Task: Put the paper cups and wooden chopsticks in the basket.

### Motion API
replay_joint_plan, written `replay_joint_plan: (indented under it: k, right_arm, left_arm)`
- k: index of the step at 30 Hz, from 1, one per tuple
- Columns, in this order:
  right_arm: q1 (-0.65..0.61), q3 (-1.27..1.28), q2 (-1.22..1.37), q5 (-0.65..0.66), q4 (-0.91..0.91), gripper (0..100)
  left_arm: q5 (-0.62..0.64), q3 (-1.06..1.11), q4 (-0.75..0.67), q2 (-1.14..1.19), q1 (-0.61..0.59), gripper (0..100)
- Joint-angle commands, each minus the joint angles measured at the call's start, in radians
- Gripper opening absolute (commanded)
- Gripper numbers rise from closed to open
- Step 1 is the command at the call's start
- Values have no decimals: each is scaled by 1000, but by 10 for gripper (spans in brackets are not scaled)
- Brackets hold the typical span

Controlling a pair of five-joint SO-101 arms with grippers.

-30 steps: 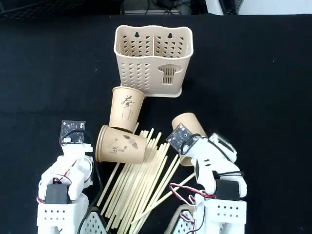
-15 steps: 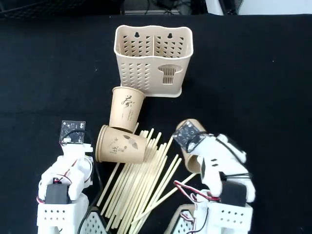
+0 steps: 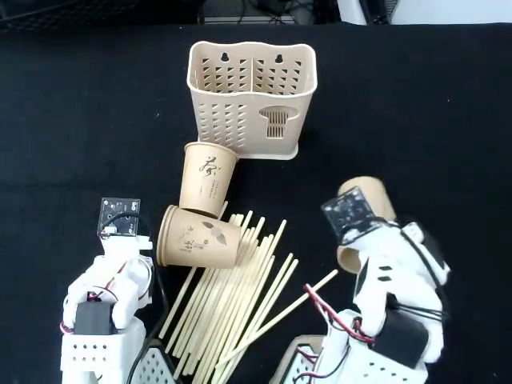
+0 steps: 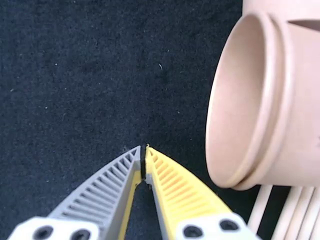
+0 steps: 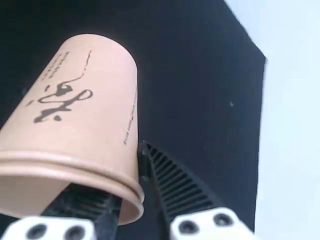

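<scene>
Right gripper (image 5: 120, 195) is noted clamped across the wall of a paper cup (image 5: 80, 130) close to its rim, one finger outside and the other inside the cup. The grip is judged to be set near the mouth so the cup can be carried and tipped in. In the high view this held cup (image 3: 376, 196) is seen well in front of the basket (image 3: 252, 96) and off toward its right end, partly covered by the arm's camera board. Whether it is clear of the table (image 3: 80, 120) cannot be told. Left gripper (image 4: 143, 165) is recorded closed tip to tip on nothing, parked low over the table, probably idle while the other arm works. A second cup (image 3: 198, 238) is found lying on its side in front of the basket's left half, and a third cup (image 3: 206, 180) lies between it and the basket, its wider end just beside the basket's front wall. Chopsticks (image 3: 240, 296) are fanned out farther in front of the basket, touching the lying cup. The open mouth of the lying cup (image 4: 250, 100) and a few chopstick ends (image 4: 295, 210) are given by the left wrist view. The basket's two empty compartments are given by the high view, so nothing is judged delivered yet.
</scene>
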Motion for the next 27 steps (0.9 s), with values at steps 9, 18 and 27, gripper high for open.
replay_joint_plan:
  k: [9,18,27]
  right_arm:
    - [29,-417,499,-341,75,12]
    - [92,-800,1122,-511,147,12]
    - [117,-1230,1643,-568,281,12]
  left_arm:
    - [6,13,23,-5,1,32]
    - [6,13,23,-5,1,32]
    - [6,13,23,-5,1,32]
